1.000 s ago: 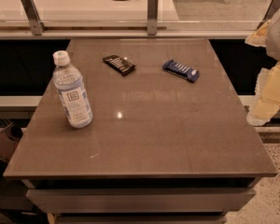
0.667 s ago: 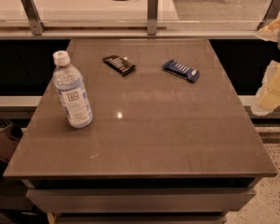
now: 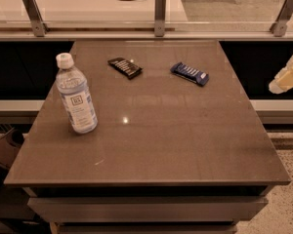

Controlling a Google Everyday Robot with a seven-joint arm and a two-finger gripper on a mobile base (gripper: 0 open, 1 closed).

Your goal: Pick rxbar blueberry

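The blue snack bar (image 3: 189, 73) lies flat near the desk's (image 3: 176, 140) far right corner; its white lettering is too small to read. A dark bar (image 3: 125, 67) lies to its left, near the far edge. A water bottle (image 3: 76, 95) stands by the left edge, its label unreadable. The gripper (image 3: 287, 77) hangs off the desk's right edge; it is open and empty.

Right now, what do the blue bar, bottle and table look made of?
Blue bar: printed wrapper, probably plastic film or foil. Bottle: clear plastic, white cap, paper-like label. Table: smooth brown top, maybe laminate or stone; it reflects light. Hand: beyond the table's right edge.
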